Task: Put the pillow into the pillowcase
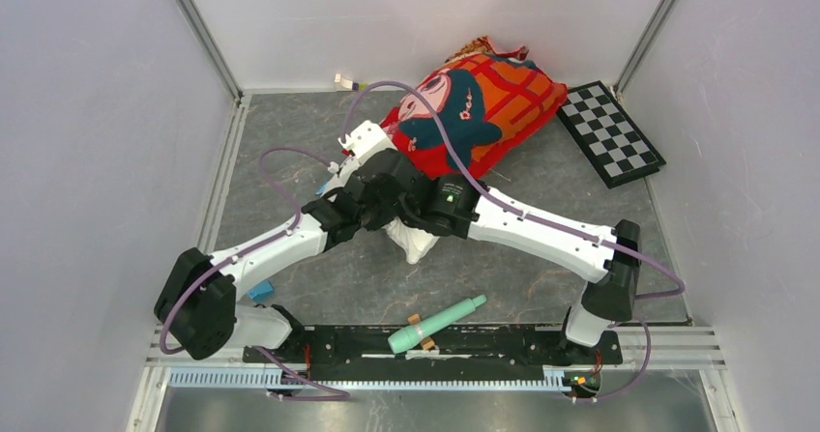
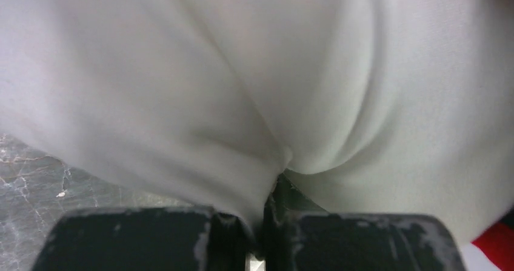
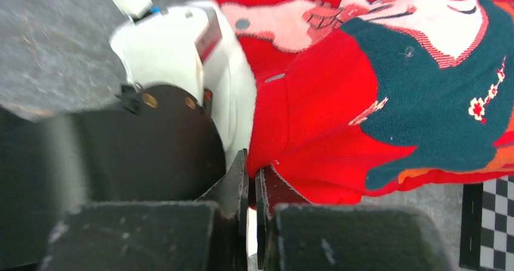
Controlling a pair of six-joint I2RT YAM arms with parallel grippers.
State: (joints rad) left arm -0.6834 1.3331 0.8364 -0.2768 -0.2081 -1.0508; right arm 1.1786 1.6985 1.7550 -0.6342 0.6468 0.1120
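The pillowcase (image 1: 483,103), red-orange with a cartoon face, lies bunched at the back of the table. The white pillow (image 1: 411,241) pokes out from its near end, mostly hidden under both wrists. In the left wrist view the pillow (image 2: 182,83) fills the frame, and my left gripper (image 2: 274,183) is shut on a pinched fold of its white cloth. My right gripper (image 3: 251,165) is shut on the red edge of the pillowcase (image 3: 339,113), right beside the left arm's wrist (image 3: 163,53) and a strip of pillow (image 3: 239,101).
A black-and-white checkerboard (image 1: 609,132) lies at the back right. A teal cylinder (image 1: 435,324) rests near the front rail, a small blue block (image 1: 259,292) sits by the left arm's base, and a small white item (image 1: 345,81) lies at the back wall. White walls enclose three sides.
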